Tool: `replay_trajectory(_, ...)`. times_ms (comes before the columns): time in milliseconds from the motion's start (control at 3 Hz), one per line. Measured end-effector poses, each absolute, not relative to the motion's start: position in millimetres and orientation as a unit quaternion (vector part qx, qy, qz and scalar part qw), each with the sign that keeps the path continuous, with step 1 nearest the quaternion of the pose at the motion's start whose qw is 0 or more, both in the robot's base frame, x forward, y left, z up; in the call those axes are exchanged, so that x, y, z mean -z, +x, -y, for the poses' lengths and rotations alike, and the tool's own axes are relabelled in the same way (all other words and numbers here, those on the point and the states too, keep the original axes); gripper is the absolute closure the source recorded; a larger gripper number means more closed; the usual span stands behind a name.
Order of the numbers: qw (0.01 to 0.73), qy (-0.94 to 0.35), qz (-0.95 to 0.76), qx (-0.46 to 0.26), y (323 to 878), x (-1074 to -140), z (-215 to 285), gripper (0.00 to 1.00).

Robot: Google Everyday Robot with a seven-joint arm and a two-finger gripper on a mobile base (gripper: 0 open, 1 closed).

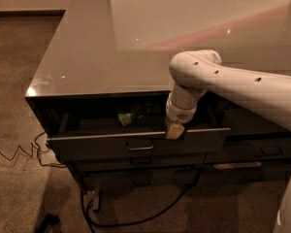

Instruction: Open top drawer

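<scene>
Nearest me, below the top drawer (97, 148), a black cable (150, 213) loops across the brown carpet (19, 198), and a thinner wire (12, 155) zigzags on the floor to the drawer's left. The drawer itself stands part-way out of the cabinet, its dark front tilted towards me and a small metal handle (139, 146) at its middle. Under it sits another dark drawer front (111, 165), closed, and to its right a further closed front (269, 152).

The gripper (174, 130) points down at the drawer's top front edge, just right of the handle, its tan tip touching or hooked over that edge. Whether it is open or closed on anything, I cannot tell. Inside the drawer, left of the gripper, lies a small greenish object (124, 118), too dim to name. The white arm (242, 89) reaches in from the drawer's right. Behind and above the drawer spreads the glossy grey cabinet top (97, 57).
</scene>
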State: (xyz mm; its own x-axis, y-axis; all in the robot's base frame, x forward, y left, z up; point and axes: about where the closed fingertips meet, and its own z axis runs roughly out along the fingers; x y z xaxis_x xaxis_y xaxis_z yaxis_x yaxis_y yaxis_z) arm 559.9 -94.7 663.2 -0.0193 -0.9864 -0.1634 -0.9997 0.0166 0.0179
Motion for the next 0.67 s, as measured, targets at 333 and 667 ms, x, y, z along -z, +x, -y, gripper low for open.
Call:
replay_trajectory(333, 0.052, -0.698, -0.711, -0.064, 559.8, -663.1, 94.7, 0.12)
replay_trajectory(667, 0.051, -0.695, -0.714, -0.063, 556.6, -659.1, 95.3, 0.00)
